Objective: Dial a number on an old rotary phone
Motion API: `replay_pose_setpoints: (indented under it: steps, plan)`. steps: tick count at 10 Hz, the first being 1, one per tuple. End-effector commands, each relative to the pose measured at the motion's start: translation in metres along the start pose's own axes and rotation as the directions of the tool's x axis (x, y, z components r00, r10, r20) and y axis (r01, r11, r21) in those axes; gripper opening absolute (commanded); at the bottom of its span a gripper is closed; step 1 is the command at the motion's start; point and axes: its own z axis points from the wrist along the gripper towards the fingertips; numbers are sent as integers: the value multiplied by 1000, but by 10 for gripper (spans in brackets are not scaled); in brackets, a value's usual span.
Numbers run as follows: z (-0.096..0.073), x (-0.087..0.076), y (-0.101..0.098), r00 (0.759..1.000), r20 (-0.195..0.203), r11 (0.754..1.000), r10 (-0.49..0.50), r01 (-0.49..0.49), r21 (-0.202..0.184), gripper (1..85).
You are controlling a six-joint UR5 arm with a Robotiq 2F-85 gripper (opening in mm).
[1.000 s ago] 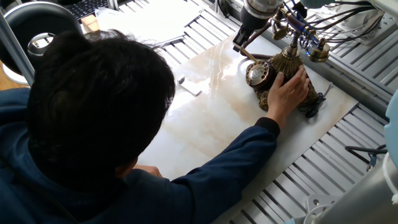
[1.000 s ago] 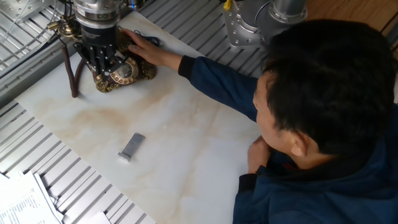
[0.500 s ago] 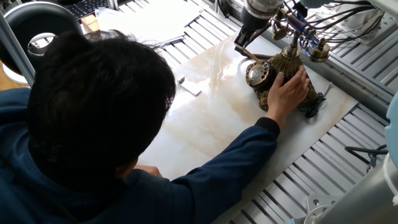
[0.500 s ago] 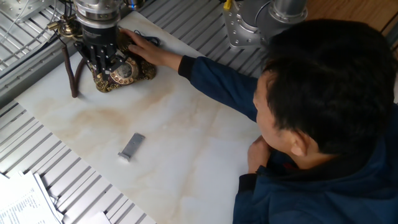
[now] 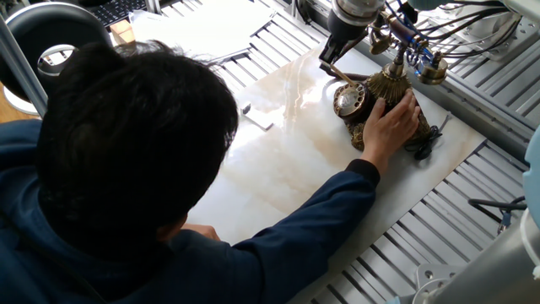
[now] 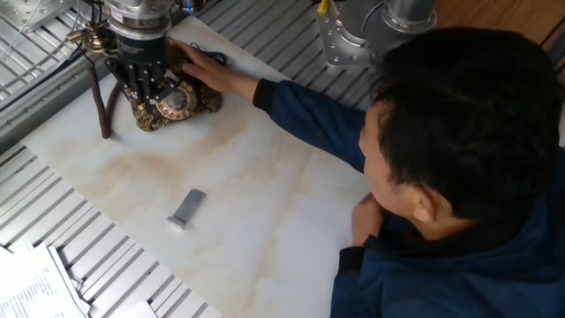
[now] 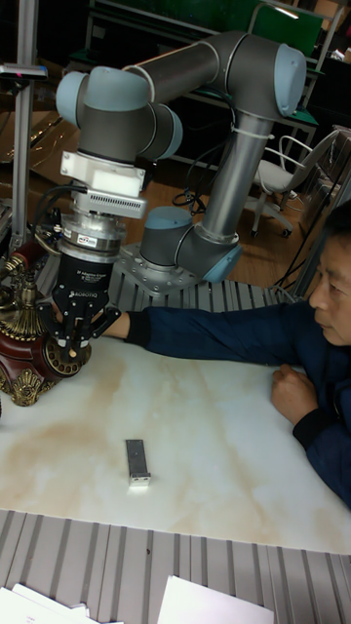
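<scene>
The old rotary phone [image 5: 377,100], ornate and bronze-brown, stands at the far end of the marble board. Its round coppery dial [image 5: 348,100] faces up. In the other fixed view the phone [image 6: 190,106] is at the upper left, and in the tall view the phone [image 7: 21,359] is at the left edge. My gripper [image 5: 336,69] points down right over the dial, fingers drawn together on a thin wooden stick. The gripper [image 6: 148,91] hides part of the dial; in the tall view the stick's tip touches the phone's dial. A person's hand [image 5: 395,118] holds the base.
A person in a dark blue jacket [image 6: 459,265] leans over the near side, one arm [image 6: 309,119] stretched across the board. A small grey block [image 6: 186,208] lies mid-board. A brown cord loops down beside the phone. Ribbed metal table [image 6: 62,256] surrounds the board.
</scene>
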Motion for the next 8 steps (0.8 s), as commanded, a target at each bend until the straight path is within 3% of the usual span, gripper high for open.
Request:
replay_pose_setpoints:
  steps: [1, 8]
  plan:
    - [-2, 10, 5, 1000, -2, 1000, 25, -25, -12, 20]
    - [3, 16, -1, 1000, 8, 1000, 3, -3, -7, 20]
